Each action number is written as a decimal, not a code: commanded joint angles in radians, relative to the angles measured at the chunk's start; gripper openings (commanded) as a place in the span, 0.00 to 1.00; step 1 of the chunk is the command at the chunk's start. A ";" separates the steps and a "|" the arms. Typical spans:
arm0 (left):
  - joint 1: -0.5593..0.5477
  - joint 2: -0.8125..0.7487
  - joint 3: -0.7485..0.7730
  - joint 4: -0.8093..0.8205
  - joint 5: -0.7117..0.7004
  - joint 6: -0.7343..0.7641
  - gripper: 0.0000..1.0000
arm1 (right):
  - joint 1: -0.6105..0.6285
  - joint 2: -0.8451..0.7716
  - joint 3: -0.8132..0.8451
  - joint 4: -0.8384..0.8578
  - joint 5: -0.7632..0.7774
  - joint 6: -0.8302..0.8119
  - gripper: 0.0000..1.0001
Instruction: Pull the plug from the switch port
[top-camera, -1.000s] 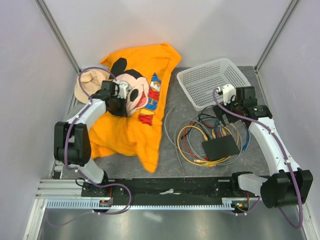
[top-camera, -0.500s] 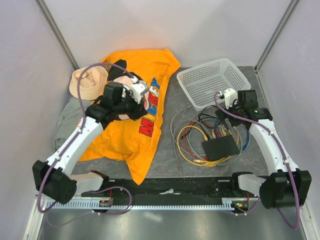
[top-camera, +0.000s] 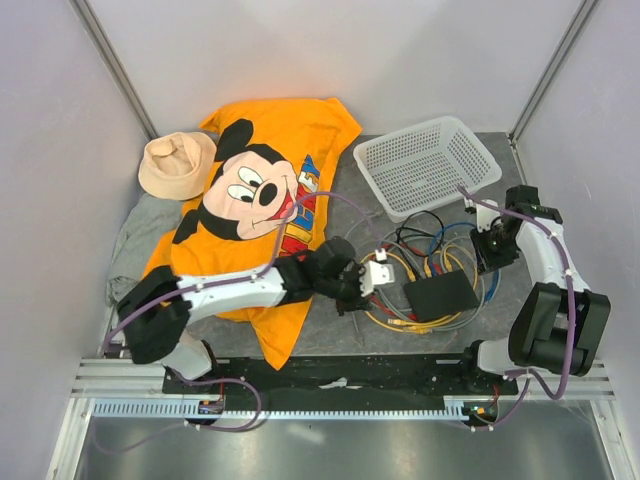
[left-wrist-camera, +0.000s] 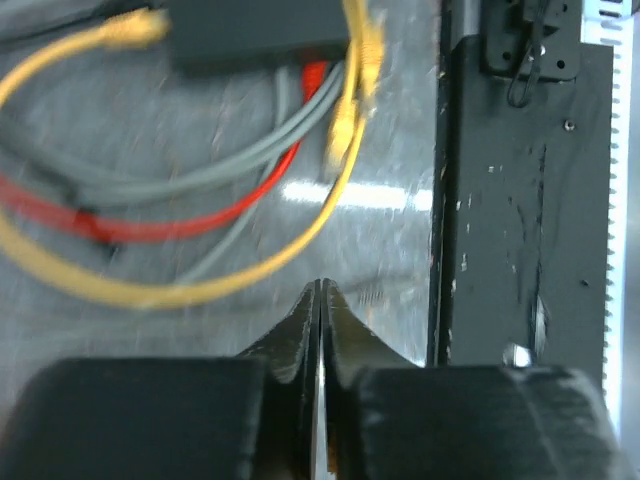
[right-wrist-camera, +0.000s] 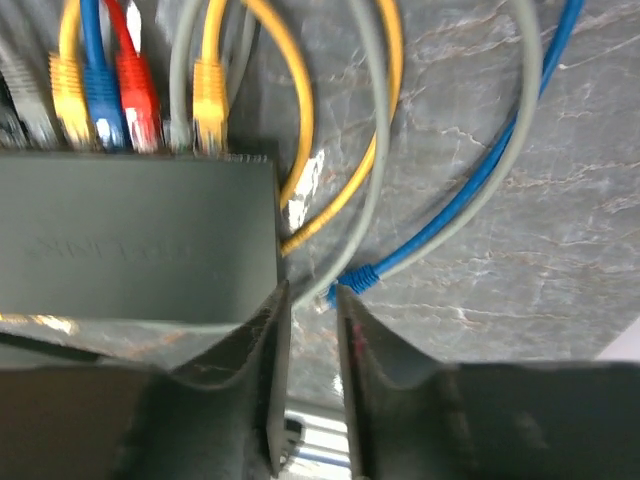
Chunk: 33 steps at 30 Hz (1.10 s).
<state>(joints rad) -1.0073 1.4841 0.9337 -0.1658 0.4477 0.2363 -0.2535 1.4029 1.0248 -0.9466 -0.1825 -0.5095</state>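
The switch is a flat black box lying among looped coloured cables. In the right wrist view its top fills the left side, and yellow, blue and red plugs sit in its far edge. My right gripper hovers over the switch's right corner, jaws a narrow gap apart with nothing between them. A blue cable end lies just past the fingertips. My left gripper is shut and empty, low over the floor left of the switch, near a yellow cable loop.
A white mesh basket stands behind the cables. An orange Mickey shirt, a tan hat and a grey cloth cover the left side. The black base rail runs along the near edge, close to my left gripper.
My left arm swung from over the shirt across to the cables left of the switch. My right arm folded back toward the switch's right end and its jaws narrowed from wide open.
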 joint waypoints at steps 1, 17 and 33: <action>-0.115 0.152 0.071 0.256 -0.116 0.001 0.02 | -0.001 -0.041 -0.008 -0.043 0.067 -0.162 0.23; -0.122 0.413 0.228 0.275 -0.415 -0.411 0.02 | 0.010 -0.061 -0.244 0.048 0.097 -0.448 0.21; 0.255 0.240 0.252 0.071 -0.291 -0.427 0.02 | 0.434 -0.131 -0.278 -0.029 -0.049 -0.376 0.26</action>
<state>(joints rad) -0.8669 1.8111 1.1263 -0.0620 0.1295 -0.1883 0.0963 1.2453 0.7265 -0.9730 -0.1230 -0.9672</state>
